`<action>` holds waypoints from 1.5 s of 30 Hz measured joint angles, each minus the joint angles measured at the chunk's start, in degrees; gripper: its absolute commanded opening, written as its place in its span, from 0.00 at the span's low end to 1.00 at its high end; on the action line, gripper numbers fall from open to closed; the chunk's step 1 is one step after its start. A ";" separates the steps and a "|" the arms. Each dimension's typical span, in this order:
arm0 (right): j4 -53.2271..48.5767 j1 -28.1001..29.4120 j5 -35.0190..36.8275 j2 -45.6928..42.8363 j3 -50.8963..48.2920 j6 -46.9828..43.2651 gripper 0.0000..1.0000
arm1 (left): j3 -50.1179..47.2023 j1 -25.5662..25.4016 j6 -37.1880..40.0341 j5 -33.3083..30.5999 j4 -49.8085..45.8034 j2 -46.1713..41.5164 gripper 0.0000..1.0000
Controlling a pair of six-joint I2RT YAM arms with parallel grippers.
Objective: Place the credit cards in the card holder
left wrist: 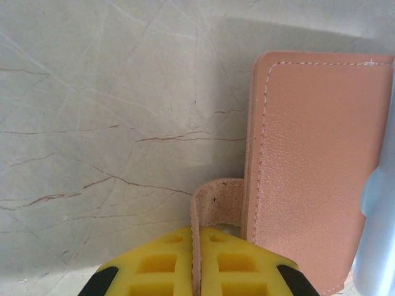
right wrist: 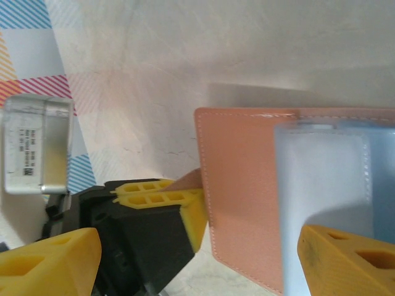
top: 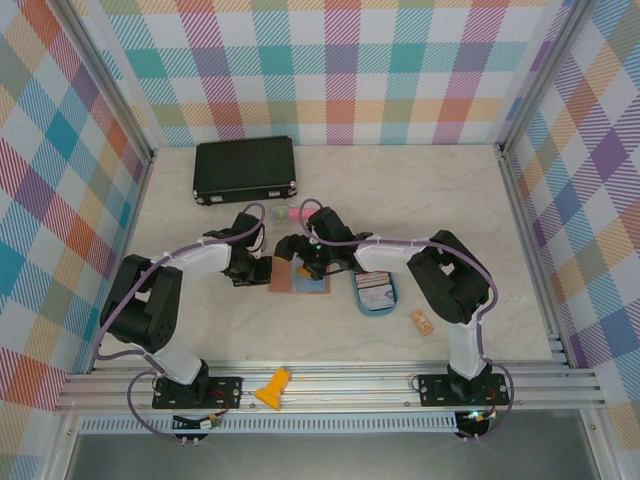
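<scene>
Two tools share the card holder, lying open on the worktop: my left tool pinches its limp strap (soft leather, best pinned), my right tool stands wide; the likely stiff, slick credit cards sit just beside.

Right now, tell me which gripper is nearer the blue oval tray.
Right. The right gripper hovers open over the card holder, just left of the blue oval tray. The left gripper is farther left, shut on the tab at the holder's opposite edge.
</scene>
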 measured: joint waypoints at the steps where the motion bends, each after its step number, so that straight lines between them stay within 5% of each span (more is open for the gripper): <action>1: 0.37 0.00 0.02 0.00 -0.02 0.17 0.83 | 0.00 0.00 -0.17 -0.15 0.00 0.00 0.07; 11: -1.09 0.00 0.79 -0.92 -0.68 -0.70 0.83 | 0.00 0.00 -0.79 -1.40 -0.20 -3.63 0.21; 22: -17.44 -2.43 9.46 -15.15 0.50 -12.35 0.85 | 0.33 0.00 -0.66 -1.70 -1.86 -5.35 0.28; 31: -24.06 -5.25 9.77 -16.63 0.02 -18.75 0.89 | 3.15 -0.28 -2.89 -1.11 -5.73 -18.43 0.55; 40: -28.81 -12.15 8.57 -28.94 -3.82 -23.30 0.93 | 7.41 -16.22 -11.06 -2.60 -4.50 -14.36 0.97; 45: -31.12 -17.73 8.79 -34.53 -4.76 -25.59 0.94 | 13.84 -20.87 -13.35 -8.02 -5.64 -4.02 1.00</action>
